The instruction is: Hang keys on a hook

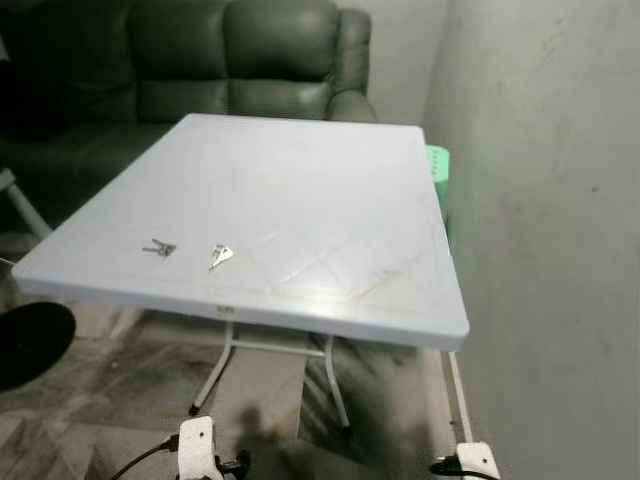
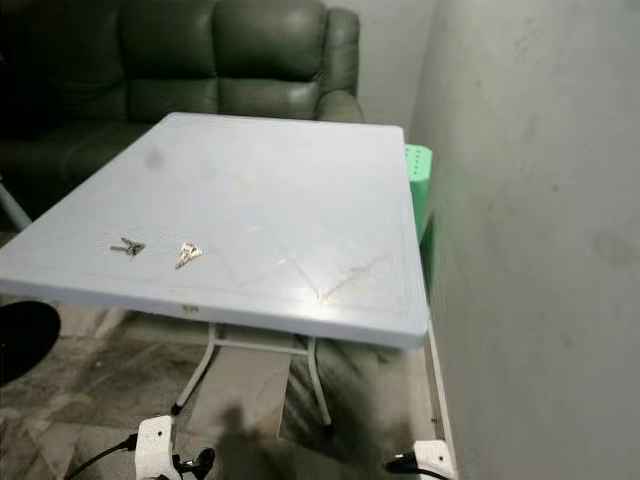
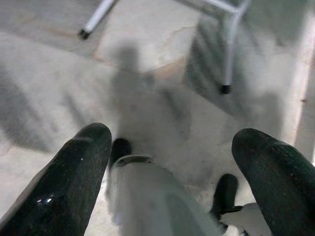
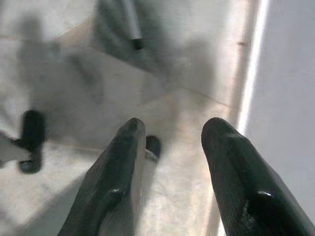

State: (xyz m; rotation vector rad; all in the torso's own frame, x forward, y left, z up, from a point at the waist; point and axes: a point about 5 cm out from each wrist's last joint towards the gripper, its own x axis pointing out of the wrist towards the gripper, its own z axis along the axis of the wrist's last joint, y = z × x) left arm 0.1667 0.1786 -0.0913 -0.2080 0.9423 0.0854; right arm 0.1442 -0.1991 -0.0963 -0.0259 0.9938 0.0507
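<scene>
I see a pale folding table [image 1: 300,200] filling the middle of the frame, with a dark green sofa [image 1: 200,60] behind it at the upper left and a grey wall [image 1: 560,250] on the right. Two small sets of keys lie near the table's front left edge: the keys [image 1: 220,256] and, just beside them to the left, a second key bunch [image 1: 158,248]. The left gripper [image 3: 172,162] and the right gripper [image 4: 170,162] both hang low over the floor [image 3: 162,44], fingers spread apart, holding nothing.

Left pincer [image 3: 170,147] agape above floor [image 3: 59,73]
</scene>
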